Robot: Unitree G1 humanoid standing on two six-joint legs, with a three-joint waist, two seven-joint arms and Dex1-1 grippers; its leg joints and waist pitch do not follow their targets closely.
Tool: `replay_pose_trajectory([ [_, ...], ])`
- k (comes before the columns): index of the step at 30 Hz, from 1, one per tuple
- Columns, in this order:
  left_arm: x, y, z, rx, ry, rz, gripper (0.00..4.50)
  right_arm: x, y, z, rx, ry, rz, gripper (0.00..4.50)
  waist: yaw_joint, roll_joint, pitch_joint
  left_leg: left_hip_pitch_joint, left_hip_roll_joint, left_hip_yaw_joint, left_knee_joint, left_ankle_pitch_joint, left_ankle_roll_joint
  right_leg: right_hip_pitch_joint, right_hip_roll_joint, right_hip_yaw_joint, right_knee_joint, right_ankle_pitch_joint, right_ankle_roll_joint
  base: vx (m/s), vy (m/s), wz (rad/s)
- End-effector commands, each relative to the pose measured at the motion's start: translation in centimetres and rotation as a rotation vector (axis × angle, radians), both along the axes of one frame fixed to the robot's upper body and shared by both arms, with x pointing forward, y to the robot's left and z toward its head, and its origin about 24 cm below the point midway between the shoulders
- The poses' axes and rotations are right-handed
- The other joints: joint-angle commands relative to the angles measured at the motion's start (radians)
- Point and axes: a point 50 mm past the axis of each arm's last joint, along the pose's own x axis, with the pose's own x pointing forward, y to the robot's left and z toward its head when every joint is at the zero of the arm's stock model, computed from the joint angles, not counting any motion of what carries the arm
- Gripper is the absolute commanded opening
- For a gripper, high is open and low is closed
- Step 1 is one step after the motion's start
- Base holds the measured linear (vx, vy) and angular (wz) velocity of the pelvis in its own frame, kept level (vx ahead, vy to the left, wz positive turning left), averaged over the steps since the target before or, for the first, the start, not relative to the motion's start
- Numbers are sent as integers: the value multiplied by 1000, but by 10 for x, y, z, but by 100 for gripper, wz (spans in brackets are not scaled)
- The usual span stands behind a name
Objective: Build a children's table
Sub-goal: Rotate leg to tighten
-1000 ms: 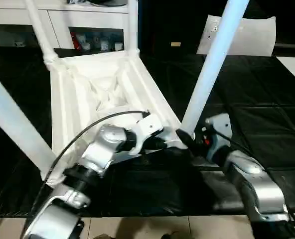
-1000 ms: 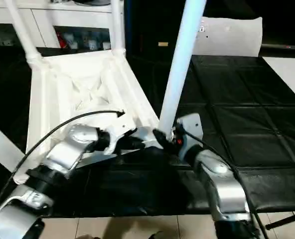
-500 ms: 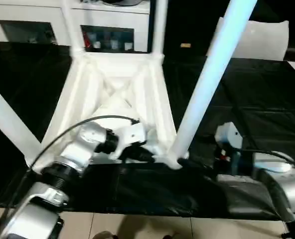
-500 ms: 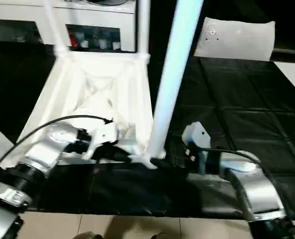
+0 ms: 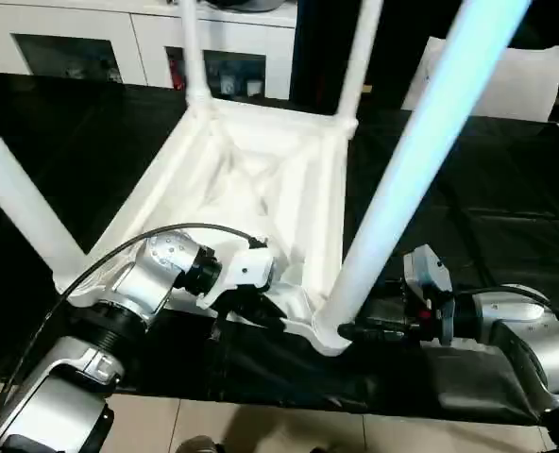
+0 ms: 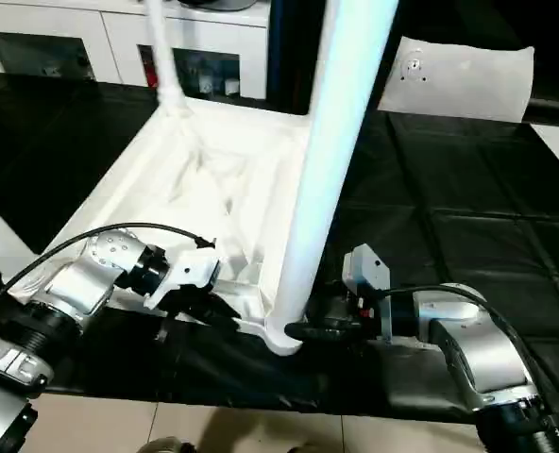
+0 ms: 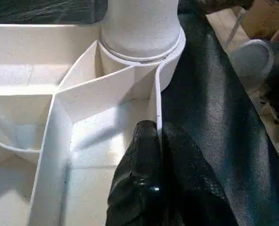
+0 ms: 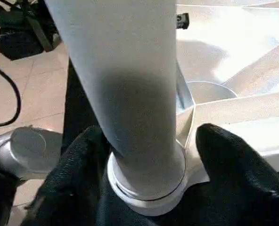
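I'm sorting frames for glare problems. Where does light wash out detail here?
Left eye view: the table top's ribbed middle is blown out white, the near leg glows bluish. Right wrist view: that leg is shaded at its base, bright rim beyond. Left wrist view: crisp ribs, soft shadows, a glint on the left end effector.

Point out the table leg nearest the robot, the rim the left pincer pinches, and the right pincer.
Nearest leg (image 5: 398,198), left eye view, mid shaft.
Rim (image 7: 157,101), left wrist view, thin edge.
Right pincer (image 8: 149,165), right wrist view, between fingertips.
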Motion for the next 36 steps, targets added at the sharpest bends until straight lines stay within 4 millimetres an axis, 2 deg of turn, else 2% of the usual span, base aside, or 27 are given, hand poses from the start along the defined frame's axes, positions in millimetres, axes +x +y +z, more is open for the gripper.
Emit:
replay_pose_trajectory([
  [1, -7, -10, -4, 47, 25, -126, 0, 2, 1, 4, 6, -11, 26, 272, -4, -9, -59, 9, 62, -10, -62, -60, 119, 47, -89, 48, -59, -28, -285, 0, 0, 0],
  [9, -5, -9, -3, 53, 21, -131, 0, 3, 6, 3, 17, 7, 68, 201, -2, -12, -59, 8, 63, -10, -61, -51, 119, 47, -88, 48, -56, -18, -283, 0, 0, 0],
  [22, -5, -6, -5, 63, 28, -121, 0, -2, 14, 1, 34, 43, 101, 193, -3, -11, -56, 9, 63, -11, -64, -69, 109, 46, -88, 48, -59, -41, -281, 0, 0, 0],
  [26, -3, -7, -6, 52, 30, -86, 0, -4, 15, -1, 47, 59, 77, 193, -3, -10, -54, 10, 64, -11, -65, -81, 103, 44, -89, 49, -62, -61, -278, 0, 0, 0],
  [27, -1, -11, -5, 24, 30, -25, 0, -7, 18, -2, 68, 77, 24, 193, -4, -9, -53, 10, 64, -11, -66, -83, 100, 44, -88, 49, -62, -65, -277, 0, 0, 0],
  [30, 4, -24, -2, -28, 31, 108, 0, -11, 26, -8, 64, 80, -96, 193, -1, -12, -45, 14, 65, -12, -73, -122, 78, 40, -89, 51, -72, -135, -263, 0, 0, 0],
  [32, 5, -29, -2, -47, 36, 152, 0, -12, 32, -12, 40, 71, -138, 193, -10, -10, -37, 14, 62, -16, -80, -188, 40, 38, -92, 51, -89, -296, -220, 0, 0, 0],
  [34, 6, -37, 0, -82, 38, 206, 0, -10, 37, -16, 35, 64, -206, 193, -17, -10, -32, 15, 61, -18, -83, -230, 17, 32, -92, 53, -100, -396, -186, 0, 0, 0],
  [36, 8, -55, 2, -132, 39, 305, 0, -3, 51, -22, 51, 71, -375, 192, -23, -11, -30, 16, 59, -24, -86, -262, 3, 27, -94, 51, -108, -474, -159, 0, 0, 0],
])
